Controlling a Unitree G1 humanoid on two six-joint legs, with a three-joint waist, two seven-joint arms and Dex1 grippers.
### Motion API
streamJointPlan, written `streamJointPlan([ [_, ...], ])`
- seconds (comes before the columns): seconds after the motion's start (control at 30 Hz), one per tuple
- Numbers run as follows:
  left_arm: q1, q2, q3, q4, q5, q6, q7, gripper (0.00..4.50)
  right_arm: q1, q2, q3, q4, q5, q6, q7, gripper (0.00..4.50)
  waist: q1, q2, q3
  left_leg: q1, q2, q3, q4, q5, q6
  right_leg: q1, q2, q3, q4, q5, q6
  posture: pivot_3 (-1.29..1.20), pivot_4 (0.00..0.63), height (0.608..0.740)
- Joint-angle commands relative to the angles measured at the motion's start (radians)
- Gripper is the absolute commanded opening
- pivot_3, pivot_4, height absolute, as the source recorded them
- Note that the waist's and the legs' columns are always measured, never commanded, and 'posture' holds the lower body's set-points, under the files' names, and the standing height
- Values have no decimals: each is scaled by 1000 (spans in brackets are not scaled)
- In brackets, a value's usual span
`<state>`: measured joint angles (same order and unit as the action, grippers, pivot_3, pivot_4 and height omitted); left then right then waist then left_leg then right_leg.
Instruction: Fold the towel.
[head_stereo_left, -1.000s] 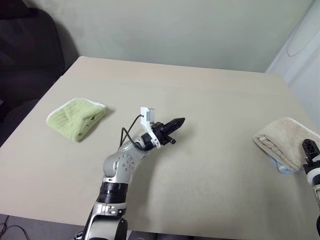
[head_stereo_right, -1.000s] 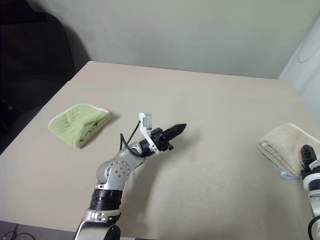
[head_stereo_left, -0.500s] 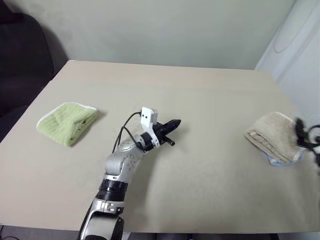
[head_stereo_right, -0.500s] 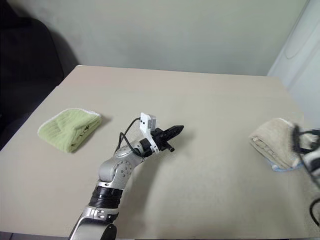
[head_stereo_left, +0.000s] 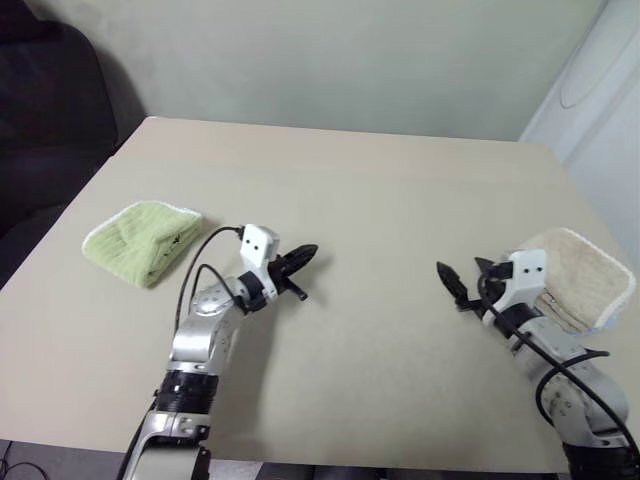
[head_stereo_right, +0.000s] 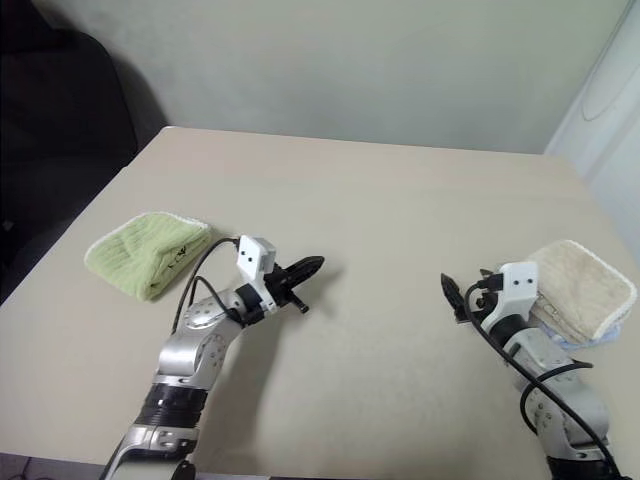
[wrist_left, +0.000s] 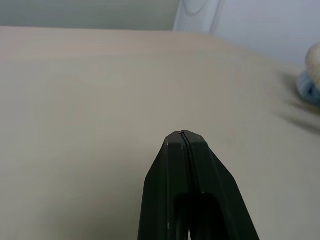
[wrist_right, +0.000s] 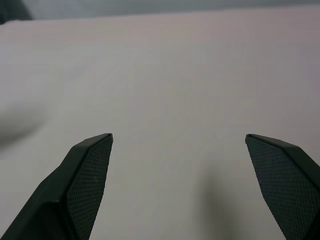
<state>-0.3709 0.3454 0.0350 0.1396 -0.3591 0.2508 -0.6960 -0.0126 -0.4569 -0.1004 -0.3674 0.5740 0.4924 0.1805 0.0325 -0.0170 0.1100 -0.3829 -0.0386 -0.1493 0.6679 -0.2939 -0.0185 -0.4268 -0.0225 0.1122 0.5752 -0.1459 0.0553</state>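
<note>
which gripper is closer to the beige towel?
Right. The right gripper sits just beside the towel, open and empty; the left gripper, shut, is mid-table.

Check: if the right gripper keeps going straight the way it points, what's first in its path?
Nothing, it seems: the open right gripper faces bare beige tabletop. The folded beige terry towel lies beside its wrist, not ahead.

Soft even light, perhaps slightly blurred

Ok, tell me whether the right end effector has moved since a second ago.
Yes. The right end effector has swung off the beige towel toward the table's middle, open and empty, with the towel now behind it.
</note>
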Motion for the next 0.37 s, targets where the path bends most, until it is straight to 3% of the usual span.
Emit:
streamJointPlan([
  [0.03,-10,0,26,-8,13,-36,24,0,-34,10,-12,24,-35,-47,52,4482,2,0,0,0,0,0,0,0,0,0,0,0,0,1,-1,0,150,740],
  [0.37,64,15,34,-82,15,5,49,0,-57,83,41,60,-117,-70,93,4482,-2,0,0,0,0,0,-1,0,-1,-2,0,-1,0,2,-3,0,150,740],
])
